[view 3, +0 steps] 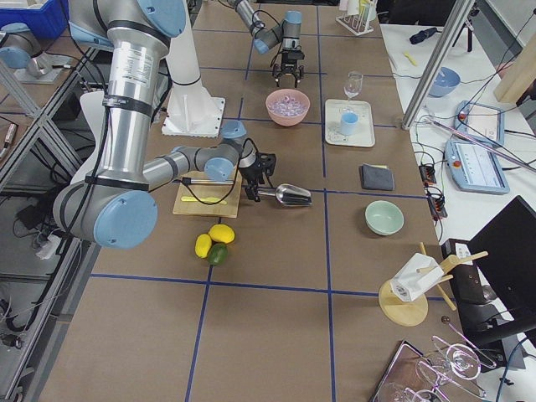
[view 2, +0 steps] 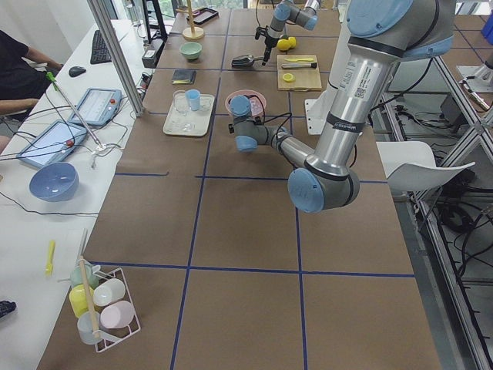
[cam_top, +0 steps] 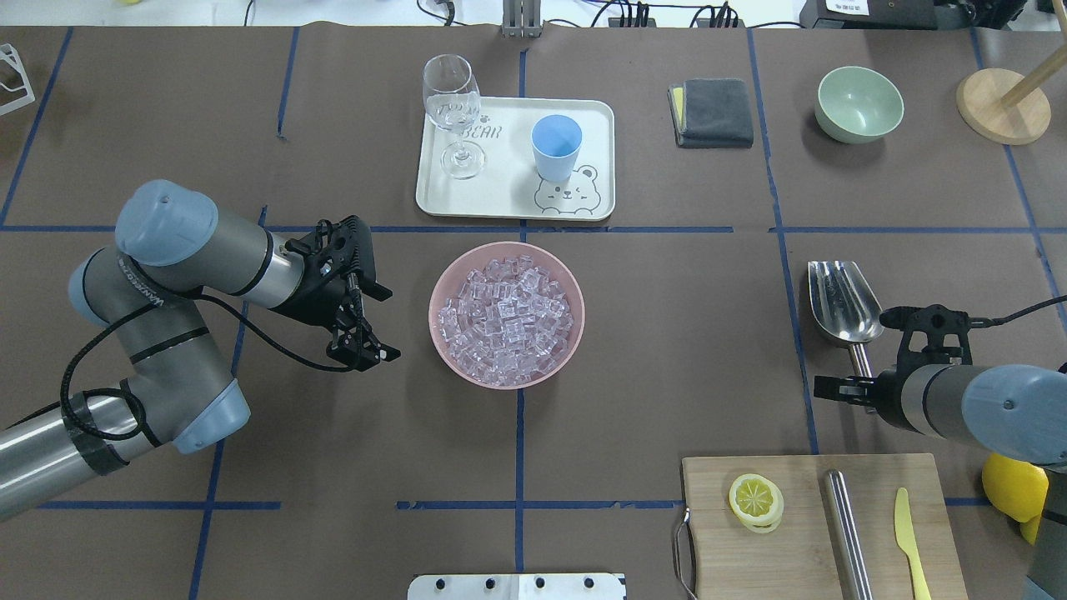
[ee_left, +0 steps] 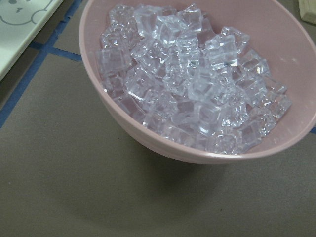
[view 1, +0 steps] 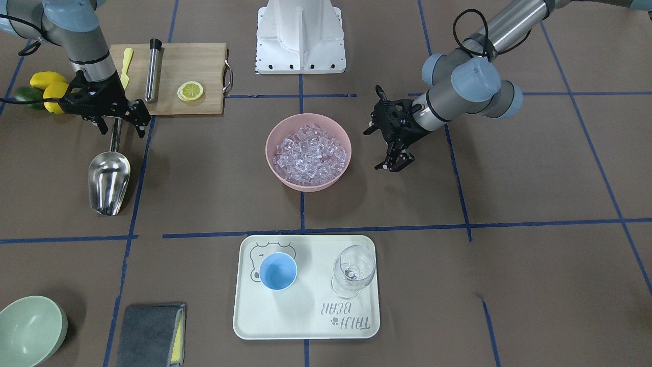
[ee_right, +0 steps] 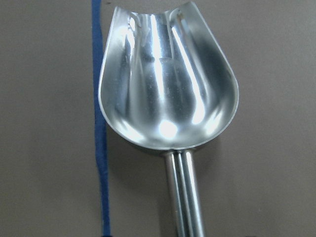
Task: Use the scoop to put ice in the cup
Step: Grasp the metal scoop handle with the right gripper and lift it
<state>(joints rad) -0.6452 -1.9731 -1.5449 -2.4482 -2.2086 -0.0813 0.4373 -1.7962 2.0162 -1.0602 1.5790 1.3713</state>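
Observation:
The steel scoop (view 1: 108,181) lies empty on the table, trough toward the operators' side, its rod handle running back under my right gripper (view 1: 119,125). That gripper is open, one finger on each side of the handle. The right wrist view shows the empty scoop (ee_right: 163,89) from above. The ice (view 1: 309,153) fills a pink bowl (view 1: 268,153) at the table's middle. My left gripper (view 1: 392,164) hangs open and empty just beside that bowl. The light-blue cup (view 1: 278,271) stands upright and empty on a white tray (view 1: 305,321).
A clear wine glass (view 1: 353,270) shares the tray. A wooden cutting board (view 1: 198,61) with a lemon slice, a steel cylinder and a yellow knife sits behind the scoop. Lemons (view 1: 48,81), a green bowl (view 1: 28,331) and a folded grey cloth (view 1: 150,334) lie on my right side.

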